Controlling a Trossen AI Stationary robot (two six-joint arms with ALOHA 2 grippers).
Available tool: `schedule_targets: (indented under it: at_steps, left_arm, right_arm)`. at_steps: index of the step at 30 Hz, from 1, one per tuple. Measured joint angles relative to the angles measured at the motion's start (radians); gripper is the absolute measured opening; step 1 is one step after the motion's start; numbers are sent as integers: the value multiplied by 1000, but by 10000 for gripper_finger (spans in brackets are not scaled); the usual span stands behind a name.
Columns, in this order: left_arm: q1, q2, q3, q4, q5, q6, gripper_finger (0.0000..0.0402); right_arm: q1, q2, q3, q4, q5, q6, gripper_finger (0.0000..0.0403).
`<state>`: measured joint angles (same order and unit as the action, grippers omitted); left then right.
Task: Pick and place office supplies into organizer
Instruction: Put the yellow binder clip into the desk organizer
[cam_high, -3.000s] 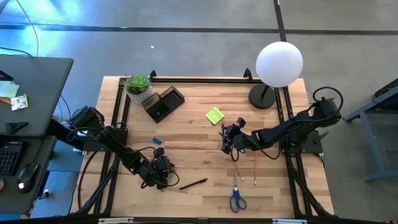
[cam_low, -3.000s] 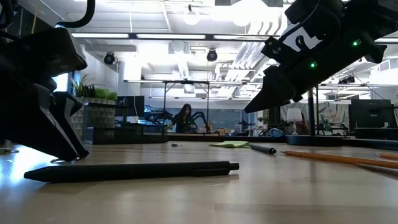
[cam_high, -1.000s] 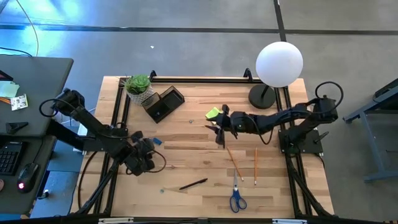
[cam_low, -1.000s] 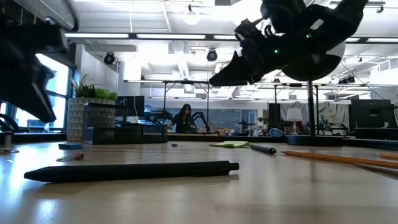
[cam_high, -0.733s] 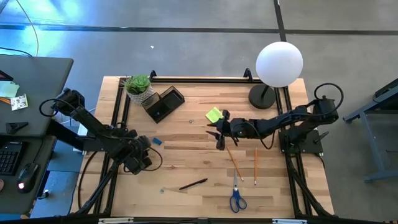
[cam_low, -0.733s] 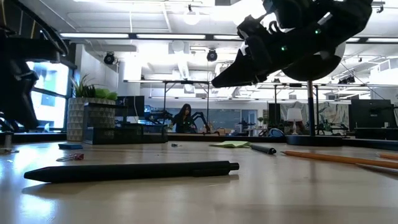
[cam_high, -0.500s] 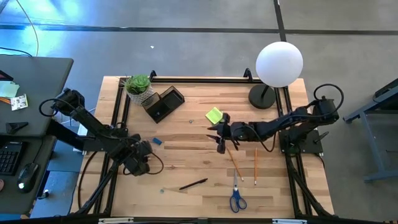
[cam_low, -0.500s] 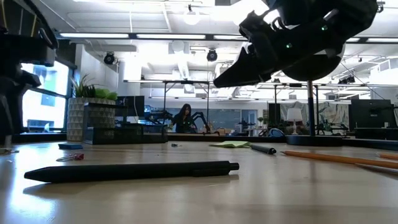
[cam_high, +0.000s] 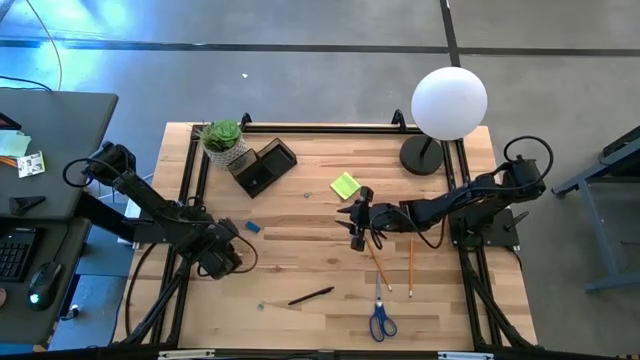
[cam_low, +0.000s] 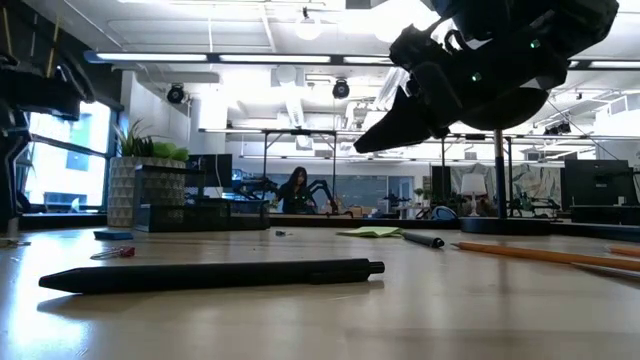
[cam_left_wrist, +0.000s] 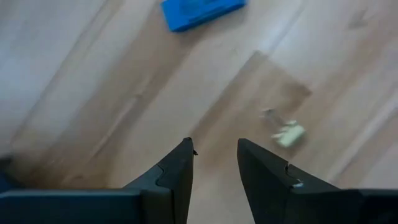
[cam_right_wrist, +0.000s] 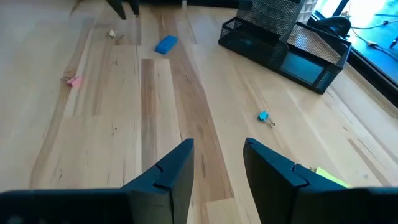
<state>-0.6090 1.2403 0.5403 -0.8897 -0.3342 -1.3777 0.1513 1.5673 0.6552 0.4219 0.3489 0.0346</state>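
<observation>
Nearest the front edge of the table (cam_high: 300, 325), the blue-handled scissors (cam_high: 381, 318) lie flat, with a dark pen (cam_high: 311, 295) to their left. In the low view this pen (cam_low: 210, 274) lies across the foreground.

The two pencils (cam_high: 378, 262) lie side by side just beyond the scissors. Their far ends reach to just beside the right gripper (cam_high: 357, 222).

The right gripper hangs above mid-table, clear of the surface in the low view (cam_low: 400, 125). Its fingers (cam_right_wrist: 174, 171) stand narrowly apart with nothing between them. The yellow-green sticky pad (cam_high: 345, 185) lies just beyond this gripper, slightly to its left. A second dark pen (cam_low: 424, 239) lies near the pad.

The left gripper (cam_high: 222, 256) is over the left part of the table. Its fingers (cam_left_wrist: 177, 171) are parted by a narrow gap and hold nothing. The small blue piece (cam_high: 253, 228) lies just beyond it on the bare wood, apart from the fingers.

The organizer (cam_high: 262, 166) stands at the far left of the table, well apart from both grippers. The right wrist view shows it as a dark mesh box (cam_right_wrist: 283, 43). A small blue clip (cam_right_wrist: 264, 117) lies between the organizer and the right gripper.
</observation>
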Motion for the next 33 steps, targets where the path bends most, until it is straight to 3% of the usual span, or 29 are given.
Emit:
schedule_targets:
  at_steps: [10, 12, 15, 18, 22, 25, 28, 33]
  left_arm:
    - [0, 1, -88, 265, 37, 73, 115]
    - [0, 0, -97, 300, -8, 98, 115]
    - [2, 1, -96, 389, -187, 150, 115]
    - [2, 1, -96, 533, -291, 291, 115]
    - [16, -5, -91, 585, -230, 515, 115]
    - [13, -7, -64, 439, -135, 645, 115]
    - [12, -7, -53, 330, -103, 733, 115]
    - [13, -7, -82, 423, -106, 941, 115]
  right_arm:
    - [0, 0, 0, 0, 0, 11, 134]
    - [0, 0, 0, 1, 0, 11, 134]
    - [0, 0, 0, 7, 0, 11, 134]
    - [0, 0, 0, 10, 1, 11, 134]
    - [0, 0, 0, 13, 1, 17, 134]
    - [0, 0, 0, 12, 1, 17, 134]
    - [0, 0, 0, 8, 0, 17, 134]
    - [0, 0, 0, 6, 0, 13, 134]
